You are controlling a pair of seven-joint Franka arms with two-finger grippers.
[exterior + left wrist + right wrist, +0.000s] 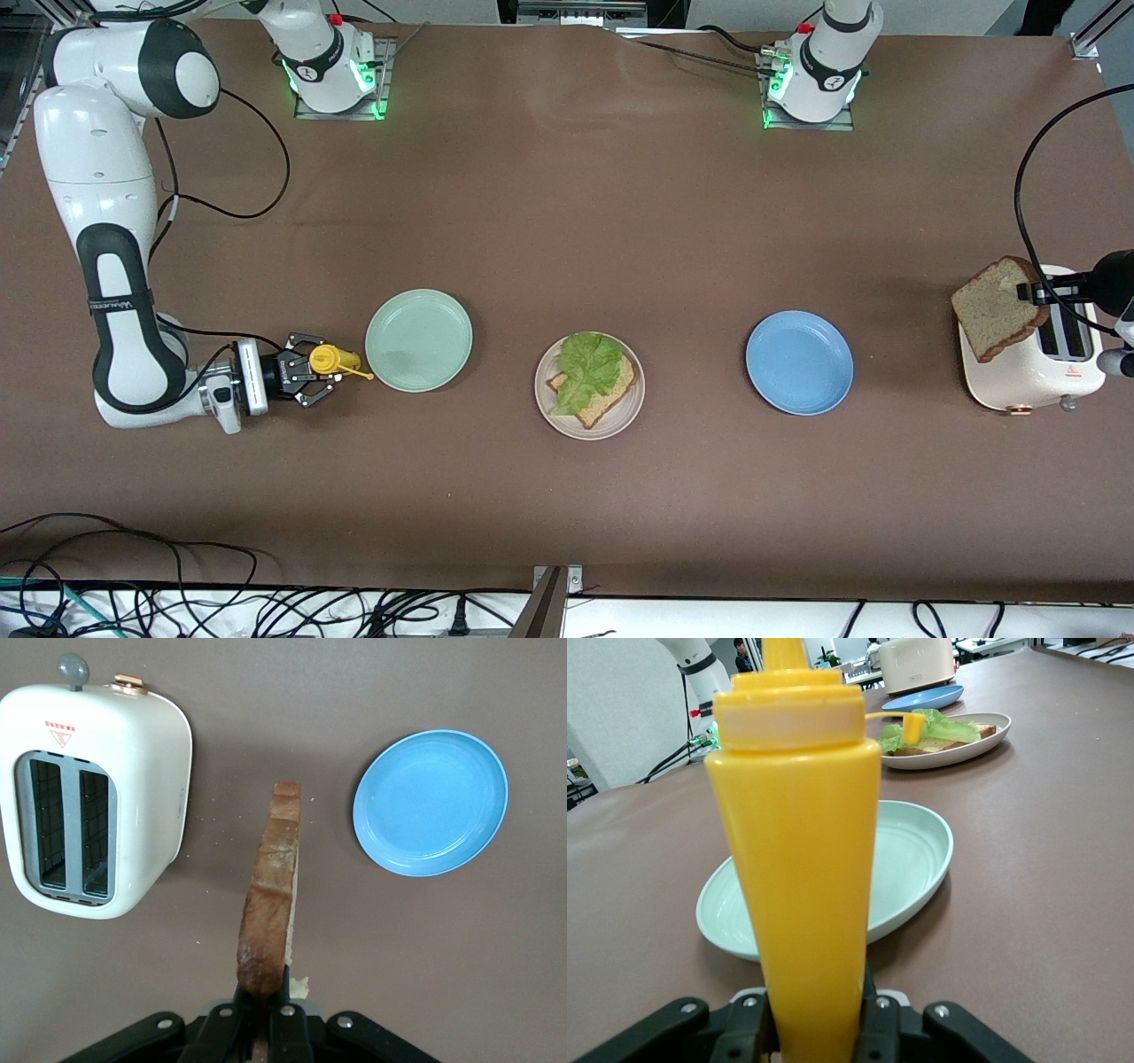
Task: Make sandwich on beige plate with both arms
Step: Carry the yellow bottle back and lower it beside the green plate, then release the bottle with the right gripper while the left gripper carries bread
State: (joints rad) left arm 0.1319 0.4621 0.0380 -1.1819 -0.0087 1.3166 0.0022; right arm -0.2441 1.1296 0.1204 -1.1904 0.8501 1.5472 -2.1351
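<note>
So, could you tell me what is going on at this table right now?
A sandwich is half built: the beige plate holds one bread slice topped with lettuce. The left end effector is shut on a second bread slice above the toaster. The right end effector grips a yellow squeeze bottle beside the mint-green plate.

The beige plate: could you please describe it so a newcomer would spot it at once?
Three round plates stand in a row across the brown table. The beige plate is the middle one, between the mint-green plate and the blue plate, and alone carries bread and lettuce.
</note>
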